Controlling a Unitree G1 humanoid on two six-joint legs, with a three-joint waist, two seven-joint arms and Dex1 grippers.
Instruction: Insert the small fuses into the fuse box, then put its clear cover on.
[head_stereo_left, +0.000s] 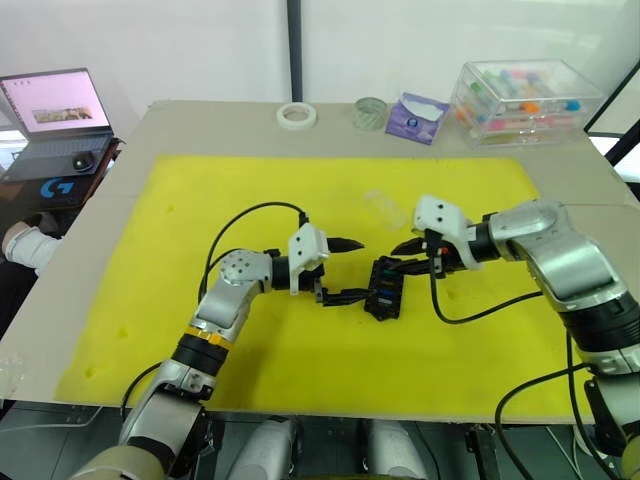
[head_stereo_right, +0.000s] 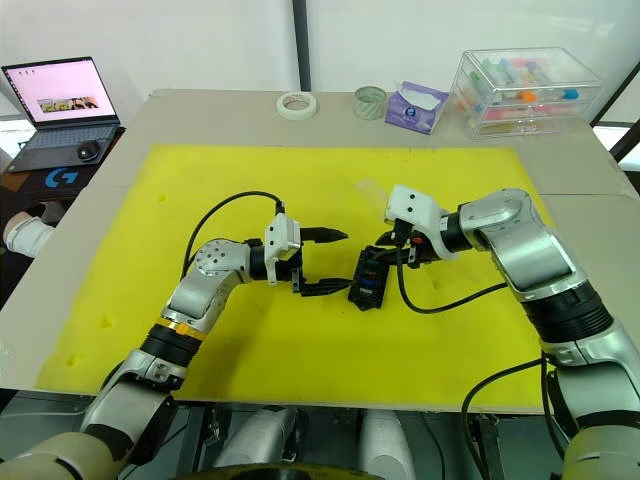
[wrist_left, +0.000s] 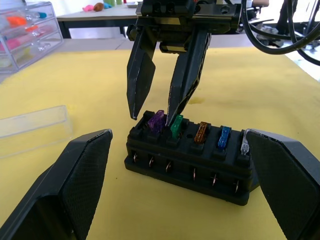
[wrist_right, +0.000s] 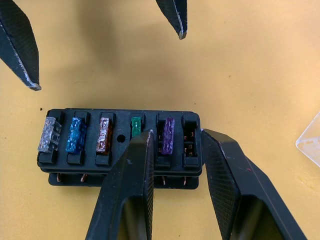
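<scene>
The right gripper (wrist_left: 160, 107) hangs slightly open and empty over the fuse box (wrist_right: 120, 145), fingertips by the purple fuse (wrist_right: 168, 135) and green fuse (wrist_right: 135, 125). The left gripper (wrist_left: 175, 185) spreads wide around the box; the clear cover (wrist_left: 32, 127) lies beside it.

The two head views look forward and down from above the near edge of the table (head_stereo_left: 130, 130), taking in the whole yellow mat (head_stereo_left: 200, 200) from a distance, with the fuse box (head_stereo_left: 385, 288) near centre and a storage case (head_stereo_left: 525, 100) at about 1 o'clock. The left wrist view sits low and very close at the fuse box's side, facing the right claw (wrist_left: 152, 116) head-on. The right wrist view looks steeply down on the same fuse box from close above, sharing with the left wrist view its row of small fuses (wrist_right: 105, 135) and the clear cover (wrist_left: 32, 127).
</scene>
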